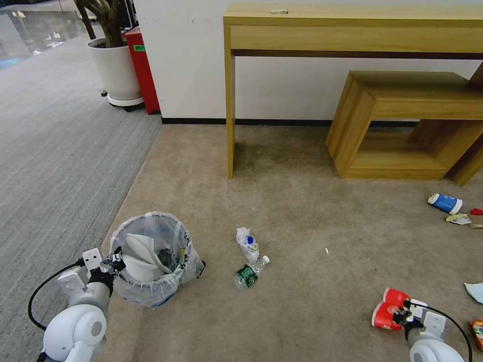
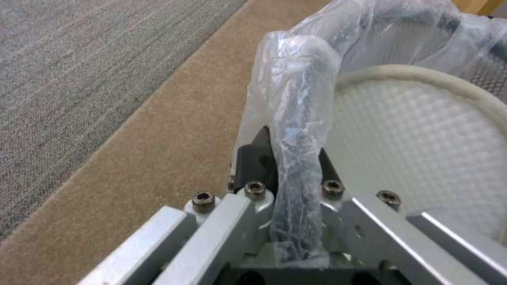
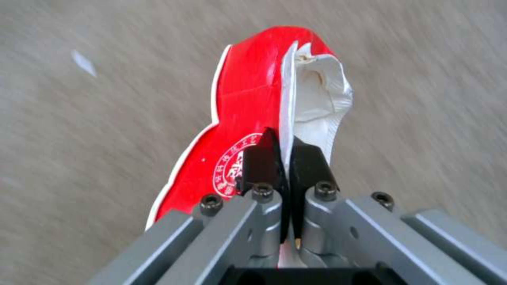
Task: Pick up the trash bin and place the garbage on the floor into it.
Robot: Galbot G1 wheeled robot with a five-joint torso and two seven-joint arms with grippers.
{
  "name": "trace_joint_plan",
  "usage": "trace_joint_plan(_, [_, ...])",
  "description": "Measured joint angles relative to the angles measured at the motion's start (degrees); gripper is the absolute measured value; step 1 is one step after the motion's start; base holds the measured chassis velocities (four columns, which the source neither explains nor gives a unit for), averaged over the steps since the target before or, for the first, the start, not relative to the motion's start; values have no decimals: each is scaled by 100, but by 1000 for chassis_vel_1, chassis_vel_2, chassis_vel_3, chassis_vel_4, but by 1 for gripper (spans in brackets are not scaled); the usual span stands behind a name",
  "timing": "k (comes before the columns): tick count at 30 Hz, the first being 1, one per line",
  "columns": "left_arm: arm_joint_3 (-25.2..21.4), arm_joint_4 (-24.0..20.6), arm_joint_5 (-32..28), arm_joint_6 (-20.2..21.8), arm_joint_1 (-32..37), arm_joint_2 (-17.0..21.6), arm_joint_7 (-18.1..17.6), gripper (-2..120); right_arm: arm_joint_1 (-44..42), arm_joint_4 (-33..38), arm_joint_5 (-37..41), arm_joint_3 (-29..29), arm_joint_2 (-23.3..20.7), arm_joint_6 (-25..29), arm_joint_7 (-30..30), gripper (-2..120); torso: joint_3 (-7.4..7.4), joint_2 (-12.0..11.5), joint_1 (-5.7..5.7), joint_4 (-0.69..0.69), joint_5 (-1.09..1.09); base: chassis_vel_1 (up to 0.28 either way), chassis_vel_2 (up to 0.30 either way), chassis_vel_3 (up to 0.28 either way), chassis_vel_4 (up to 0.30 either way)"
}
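Note:
The black trash bin (image 1: 151, 281) with its clear bag liner stands on the beige carpet at the lower left, with two white slippers (image 1: 141, 256) inside. My left gripper (image 1: 114, 262) is shut on its near rim (image 2: 301, 130), and a slipper (image 2: 422, 138) shows just past it. At the lower right my right gripper (image 1: 402, 317) is shut on a red-white paper cup (image 1: 386, 307); in the right wrist view the right gripper (image 3: 283, 148) pinches the cup's (image 3: 248, 107) edge above the carpet. A clear bottle with a green label (image 1: 247, 274) and crumpled white litter (image 1: 247, 242) lie between them.
A blue-white cup (image 1: 445, 202), a red wrapper (image 1: 476, 211) and a pale scrap (image 1: 458, 219) lie at the right. A pale blue mask (image 1: 475, 291) and an orange wrapper (image 1: 478, 332) are at the right edge. Wooden table (image 1: 230, 100) and bench (image 1: 402, 120) stand behind.

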Motion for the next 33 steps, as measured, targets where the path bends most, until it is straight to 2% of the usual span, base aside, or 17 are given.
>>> trace_joint_plan(8, [55, -53, 81, 26, 10, -67, 1, 2, 79, 618, -382, 146, -87, 1390, -910, 0, 0, 0, 0, -1, 0, 0, 0, 0, 0])
trace_joint_plan(13, [68, -64, 102, 27, 12, -93, 1, 2, 103, 865, -418, 204, -167, 1640, -1094, 0, 0, 0, 0, 0, -2, 0, 0, 0, 0])
trace_joint_plan(19, [155, -123, 219, 30, 41, -163, 30, 2, 466, 1423, -426, 203, -338, 2232, -1752, 0, 0, 0, 0, 0, -1, 0, 0, 0, 0])
trace_joint_plan(26, [189, -159, 265, 51, 54, -189, 33, 2, 722, 1762, -351, 94, -528, 2486, -2503, 0, 0, 0, 0, 0, -1, 0, 0, 0, 0])
trace_joint_plan(28, [207, -165, 299, 59, 62, -205, 33, 2, 837, 1888, -207, 9, -671, 2547, -2904, 0, 0, 0, 0, -1, -1, 0, 0, 0, 0])
trace_joint_plan(33, [246, -191, 330, 73, 74, -215, 34, 2, 1025, 1957, -29, -185, -803, 2644, -3262, 0, 0, 0, 0, -1, 0, 0, 0, 0, 0])
